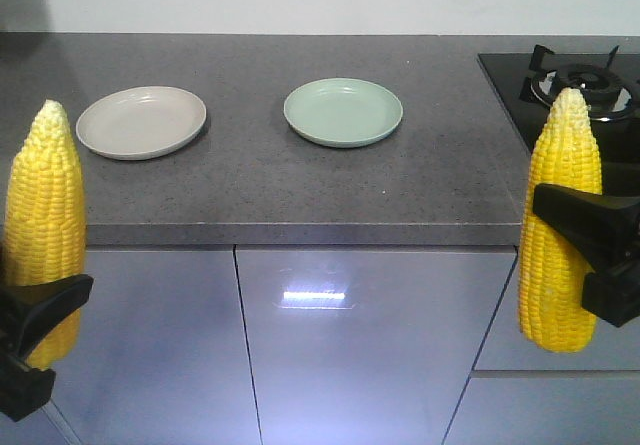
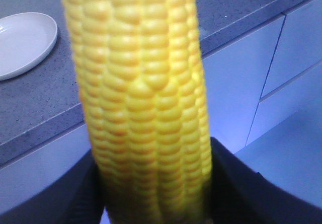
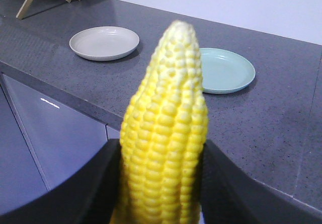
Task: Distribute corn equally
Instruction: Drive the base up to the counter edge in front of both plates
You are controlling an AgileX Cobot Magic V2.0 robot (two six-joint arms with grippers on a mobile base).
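Standing upright before the desk's front edge, two bright-yellow husked corn cobs are held off the surface. The left gripper point(image 1: 45, 343) has its black fingers clamped on the left cob point(image 1: 45, 205), and the right gripper point(image 1: 578, 255) grasps the right cob point(image 1: 565, 165). Beyond, on the dark grey speckled stone desk point(image 1: 300, 190), rest a round beige plate point(image 1: 141, 121) and a round pale-green plate point(image 1: 343, 111). A black gas hob point(image 1: 580, 85) sits far right.

Dark grey speckled worktop point(image 1: 300, 190) carried 2 plates, well apart: beige plate point(image 1: 141, 121) on L, pale green plate point(image 1: 343, 111) nr centre. Black gas hob point(image 1: 585, 90) set in at R end.
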